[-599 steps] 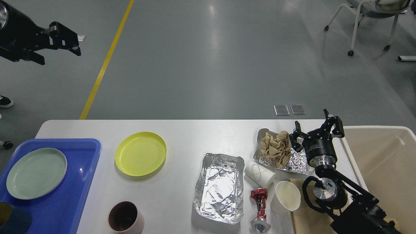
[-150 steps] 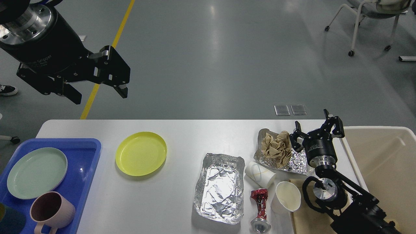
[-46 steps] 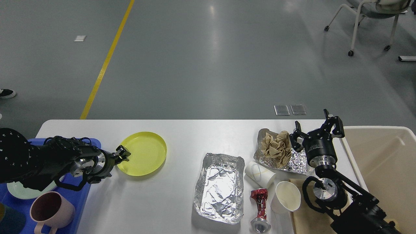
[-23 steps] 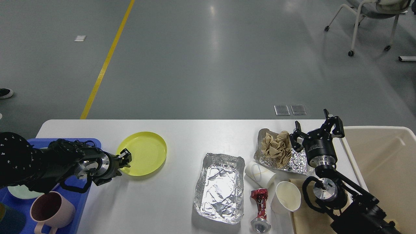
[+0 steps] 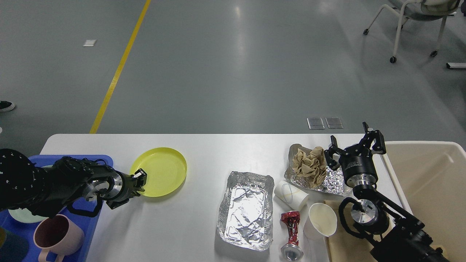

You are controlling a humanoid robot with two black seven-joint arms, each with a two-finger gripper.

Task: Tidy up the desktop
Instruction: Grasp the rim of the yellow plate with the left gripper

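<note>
Head view: left gripper (image 5: 139, 181) meets the near-left rim of the yellow plate (image 5: 158, 171) on the desktop (image 5: 204, 153); whether it grips cannot be told, blue tray (image 5: 95, 160) just left

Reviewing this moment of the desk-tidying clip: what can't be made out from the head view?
- Left gripper at the yellow plate: seen small and dark, so open, shut or gripping the rim cannot be told.
- Green plate in the blue tray: mostly covered by the left arm.
- Dark object at the bottom-left corner: cut off by the frame edge, unidentifiable.
- Brown sheet under the right arm: largely hidden by the arm.
</note>
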